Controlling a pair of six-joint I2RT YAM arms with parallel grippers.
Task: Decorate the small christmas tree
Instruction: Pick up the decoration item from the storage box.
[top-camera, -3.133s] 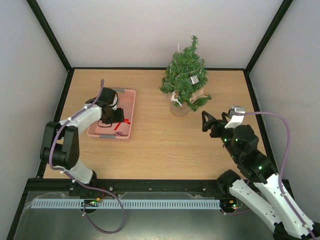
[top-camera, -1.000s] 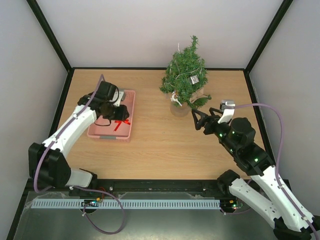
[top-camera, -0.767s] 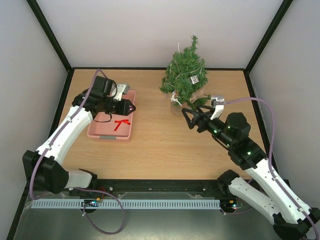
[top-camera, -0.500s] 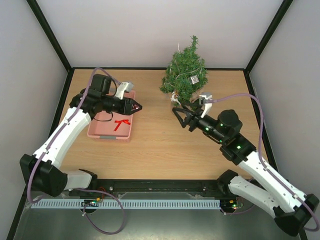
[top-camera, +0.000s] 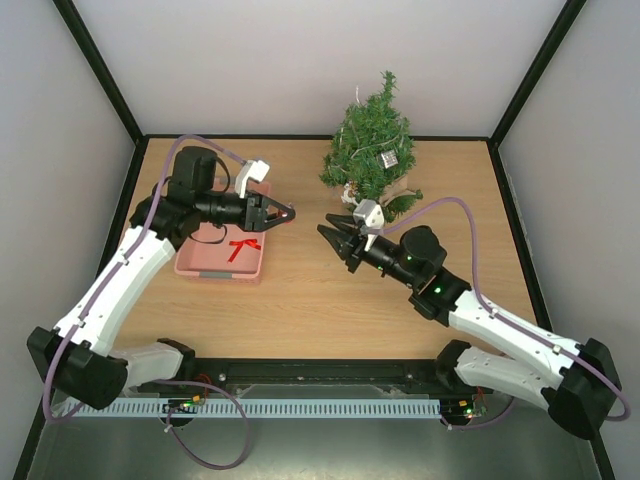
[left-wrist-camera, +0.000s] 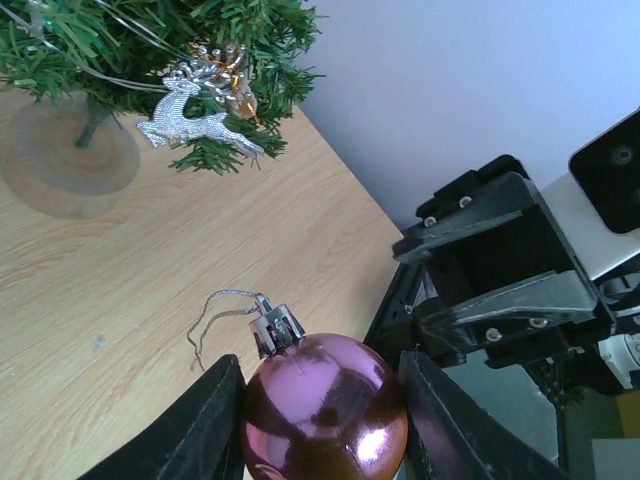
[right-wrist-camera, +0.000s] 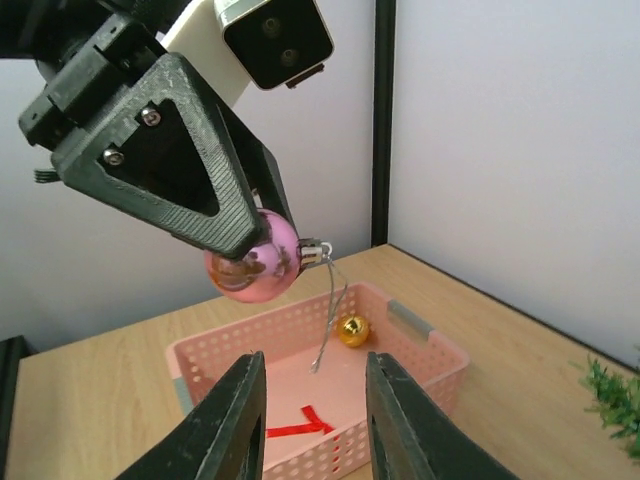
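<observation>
The small christmas tree (top-camera: 368, 150) stands at the back of the table, a silver reindeer (left-wrist-camera: 195, 112) hanging on a low branch. My left gripper (top-camera: 279, 214) is shut on a shiny pink bauble (left-wrist-camera: 325, 408), held in the air to the right of the pink basket (top-camera: 196, 264). The bauble's silver thread (right-wrist-camera: 330, 310) dangles loose from its cap. My right gripper (top-camera: 331, 236) points at the bauble from the right, a short way off. Its fingers (right-wrist-camera: 238, 420) stand apart below the thread's end, with nothing gripped between them.
In the pink basket (right-wrist-camera: 420, 350) lie a gold bauble (right-wrist-camera: 350, 330) and a red ribbon (right-wrist-camera: 300, 428). The tree's round pale base (left-wrist-camera: 65, 165) sits just behind both grippers. Black frame posts and white walls enclose the table.
My left arm lifted the pink bauble out of the basket and carried it right. My right arm swung left from beside the tree towards it, and its jaws narrowed.
</observation>
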